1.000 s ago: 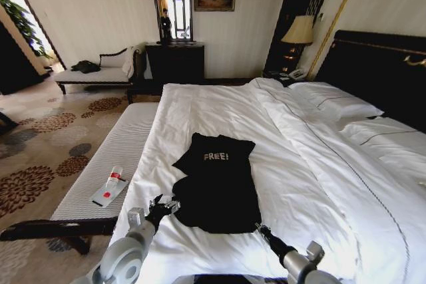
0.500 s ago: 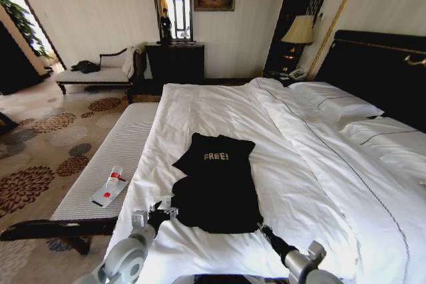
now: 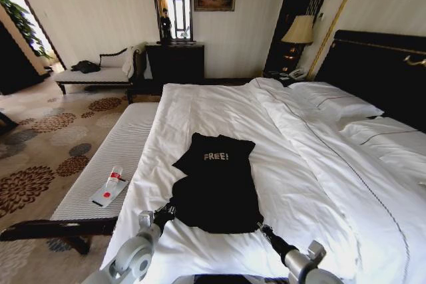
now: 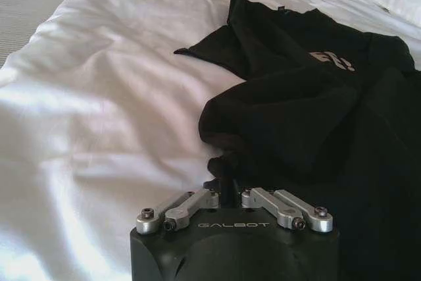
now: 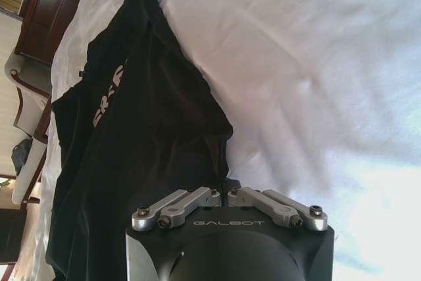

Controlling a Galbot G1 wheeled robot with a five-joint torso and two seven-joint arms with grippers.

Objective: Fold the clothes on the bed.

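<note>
Lying between both grippers' jaws, the black top (image 3: 216,184) touches each.

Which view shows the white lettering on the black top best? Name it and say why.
The head view: the lettering on the black top reads whole and upright, "FREE!". The left wrist view catches just its end past a fold. The right wrist view shows part of it, sideways and creased.

A black short-sleeved top (image 3: 216,184) with white "FREE!" lettering lies rumpled at lower centre of the frame, on the white-sheeted bed (image 3: 319,184).
</note>
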